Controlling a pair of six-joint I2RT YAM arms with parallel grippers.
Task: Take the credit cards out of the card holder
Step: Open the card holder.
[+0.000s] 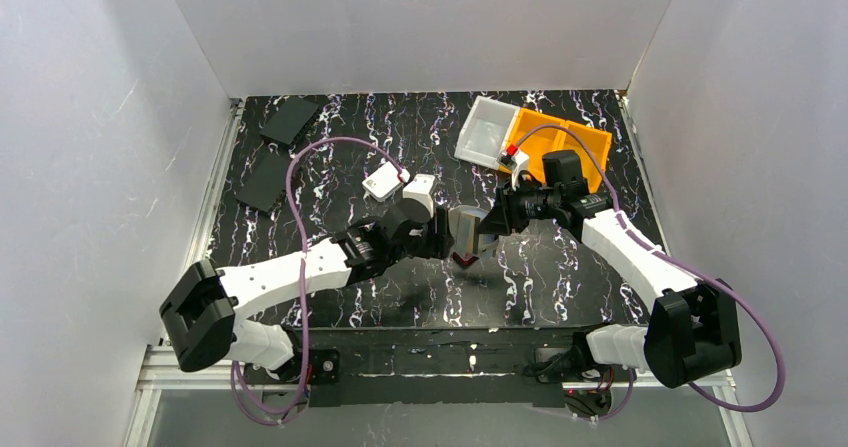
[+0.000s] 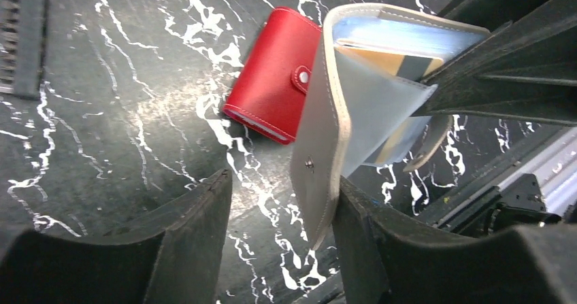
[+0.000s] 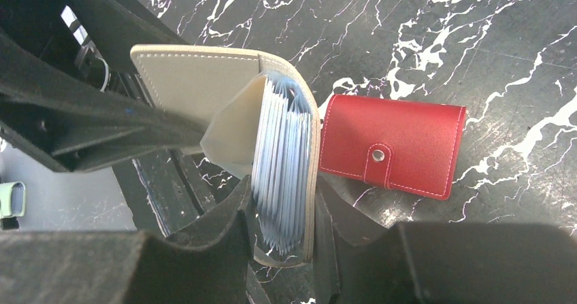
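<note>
The grey-taupe card holder [image 1: 466, 229] hangs open above the table between both grippers. My right gripper [image 1: 495, 222] is shut on its stack of clear sleeves and one cover, as the right wrist view [image 3: 282, 195] shows. My left gripper [image 2: 282, 181] is open, with the other cover [image 2: 320, 147] between its fingers and lying against the right finger [image 2: 381, 249]. An orange-brown card [image 2: 381, 62] shows inside a sleeve, with a dark card edge beside it. No card is outside the holder.
A red wallet [image 1: 466, 260] lies shut on the table right under the holder, and shows in both wrist views [image 2: 272, 79] [image 3: 394, 144]. A small white box [image 1: 385, 180], a clear bin [image 1: 487, 130], an orange bin [image 1: 560, 142] and black flat panels [image 1: 288, 120] lie further back.
</note>
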